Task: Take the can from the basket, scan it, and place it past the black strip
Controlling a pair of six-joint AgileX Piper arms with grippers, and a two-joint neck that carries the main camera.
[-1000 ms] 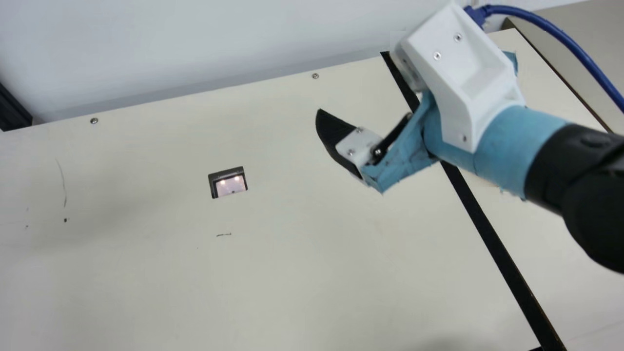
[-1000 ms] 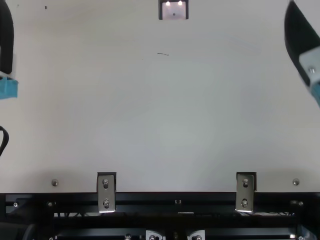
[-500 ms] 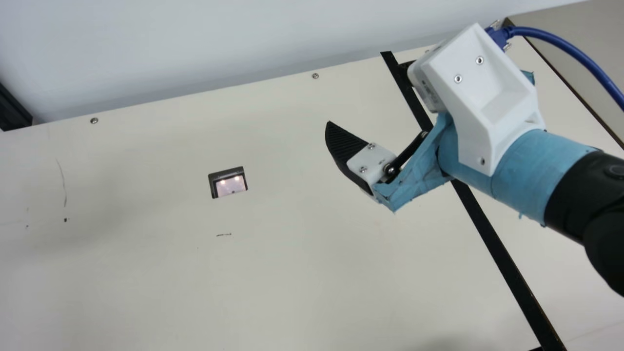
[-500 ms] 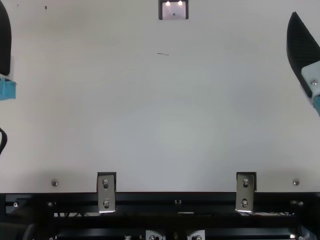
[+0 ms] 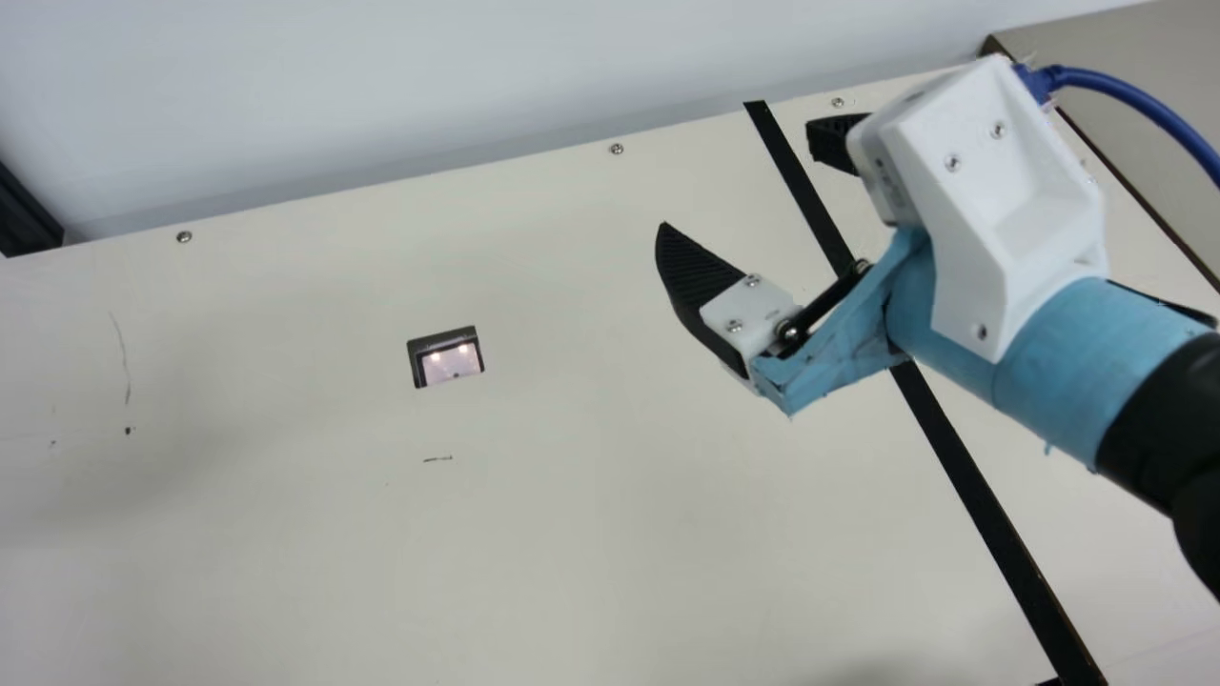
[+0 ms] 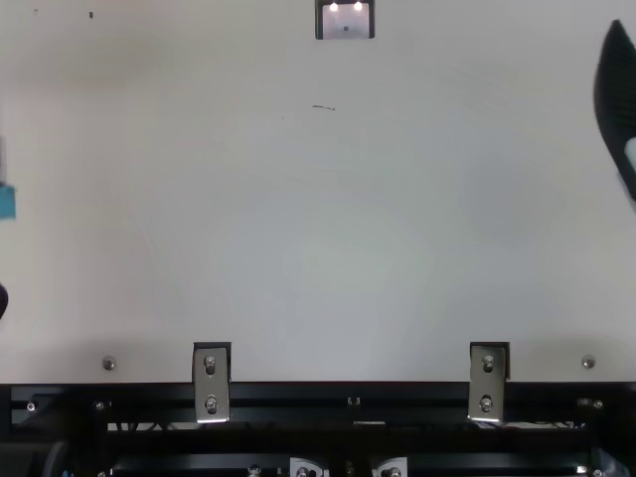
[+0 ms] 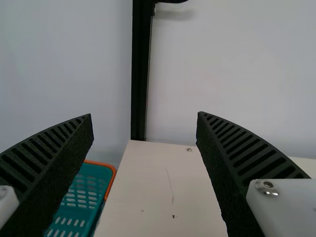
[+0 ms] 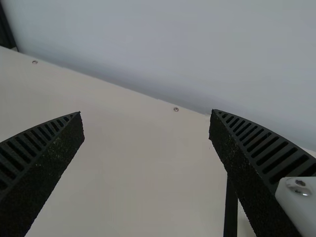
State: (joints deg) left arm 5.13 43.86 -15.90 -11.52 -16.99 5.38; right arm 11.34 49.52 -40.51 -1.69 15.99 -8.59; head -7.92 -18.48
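The right gripper gapes wide above the black strip, while the left gripper also spreads wide. An orange-rimmed teal basket sits just beside the cream table.

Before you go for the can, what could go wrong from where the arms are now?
One ribbed finger of the open left gripper hides part of the teal basket from its wrist camera, so a reach in might clip the orange rim or misjudge the grasp.

The open right gripper straddles the black strip in the main view; a can brought past the strip might bump it unless that arm backs off.
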